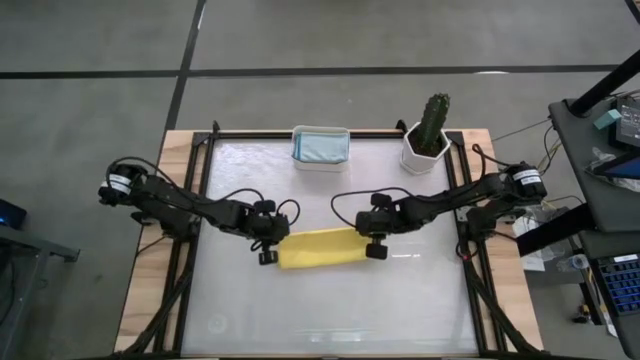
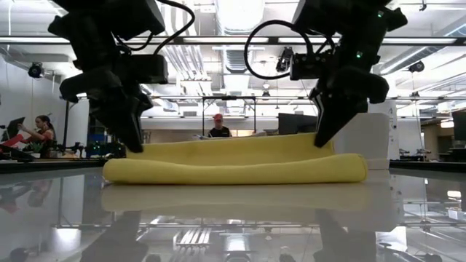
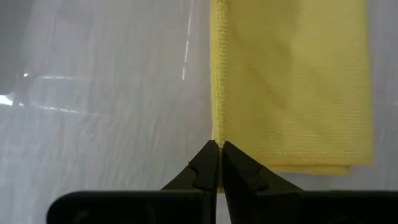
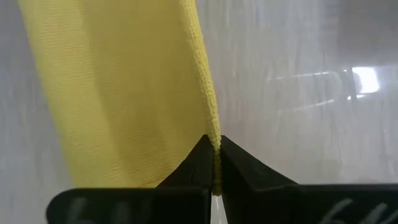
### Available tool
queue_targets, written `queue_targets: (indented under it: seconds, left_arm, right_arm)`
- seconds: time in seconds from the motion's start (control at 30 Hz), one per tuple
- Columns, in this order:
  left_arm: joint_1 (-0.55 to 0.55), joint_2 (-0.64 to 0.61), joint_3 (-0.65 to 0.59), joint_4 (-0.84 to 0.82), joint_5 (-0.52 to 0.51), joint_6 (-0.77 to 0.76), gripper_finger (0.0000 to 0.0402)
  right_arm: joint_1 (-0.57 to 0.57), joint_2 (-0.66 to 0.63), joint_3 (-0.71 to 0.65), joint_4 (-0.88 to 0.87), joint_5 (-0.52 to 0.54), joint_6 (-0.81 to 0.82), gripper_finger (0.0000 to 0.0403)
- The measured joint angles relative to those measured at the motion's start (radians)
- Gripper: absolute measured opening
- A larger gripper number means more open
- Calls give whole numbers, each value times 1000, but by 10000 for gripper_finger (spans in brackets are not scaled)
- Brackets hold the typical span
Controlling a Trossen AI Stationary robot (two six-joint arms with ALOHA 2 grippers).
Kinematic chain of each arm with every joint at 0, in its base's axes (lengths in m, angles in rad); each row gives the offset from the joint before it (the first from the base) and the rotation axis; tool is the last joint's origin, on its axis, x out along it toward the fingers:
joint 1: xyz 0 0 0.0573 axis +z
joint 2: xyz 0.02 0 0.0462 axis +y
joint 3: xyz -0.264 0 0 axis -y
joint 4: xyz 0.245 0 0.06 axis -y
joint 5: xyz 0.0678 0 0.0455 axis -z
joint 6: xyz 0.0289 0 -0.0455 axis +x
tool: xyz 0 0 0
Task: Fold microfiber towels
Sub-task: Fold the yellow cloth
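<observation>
The yellow towel (image 1: 318, 247) lies on the table as a long folded strip. In the low view (image 2: 233, 164) its rounded fold faces the near edge and an upper layer's far edge is held up behind it. My left gripper (image 1: 267, 243) is shut at the strip's left end. My right gripper (image 1: 376, 241) is shut at its right end. A pale blue towel (image 1: 320, 146) lies in the white tub (image 1: 320, 163) at the far edge. The other towels are out of view. My left gripper pinches the towel's far long edge at its left corner (image 3: 216, 138) between its two fingertips. It comes slanting down from the table's left. The rest of the towel lies on the table; how many layers are in the pinch I cannot tell. My right gripper pinches the towel's far long edge at its right corner (image 4: 213, 138) between its two fingertips. It comes slanting down from the table's right. The rest of the towel lies on the table; how many layers are in the pinch I cannot tell.
A cactus in a white pot (image 1: 428, 142) stands at the far right, next to the tub. A black frame (image 1: 202, 200) runs along the table's sides. People sit in the room beyond the table (image 2: 217, 127).
</observation>
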Motion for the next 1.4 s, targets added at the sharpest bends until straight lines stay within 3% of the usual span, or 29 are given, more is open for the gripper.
queue_targets:
  seconds: [0.53, 0.83, 1.0, 1.2, 1.4]
  left_arm:
    - [0, 58, -29, 137, -138, 3, 2]
    - [5, 71, -36, 152, -176, 2, 5]
    - [7, 69, -36, 151, -185, 6, 44]
    - [7, 63, -22, 116, -190, 16, 110]
    - [1, 26, 8, 67, -185, 34, 140]
  right_arm:
    - [1, 0, -21, 3, -2, -5, 10]
    - [1, 0, -21, -13, -1, 12, 52]
    - [0, 0, 2, -82, 23, 23, 79]
    - [-2, -2, 36, -105, 24, 23, 86]
    - [17, -8, 29, 16, 27, 35, 71]
